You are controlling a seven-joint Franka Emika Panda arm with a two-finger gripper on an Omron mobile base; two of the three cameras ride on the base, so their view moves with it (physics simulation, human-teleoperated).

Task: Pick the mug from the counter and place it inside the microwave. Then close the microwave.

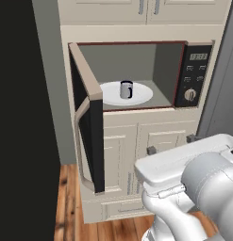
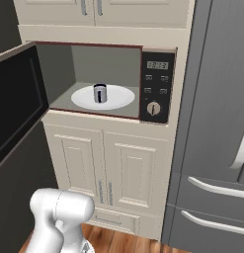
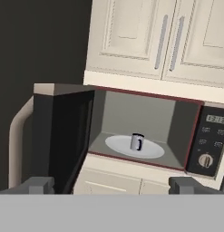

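White arm [image 1: 193, 174] drawn back low before the cabinets, gripper [image 3: 111, 185] spread wide and empty, aimed at the microwave [image 3: 131, 131], tan-handled door [image 1: 87, 127] swung open, silvery mug [image 1: 126, 89] upright on the white turntable [image 1: 139, 96] inside

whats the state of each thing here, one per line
large tan-framed dark-glass microwave: door swung wide open
small silvery-grey mug with dark handle: upright on the white round turntable inside the microwave
two-finger tool: open, empty, back from the microwave
cream upper cabinet doors: shut
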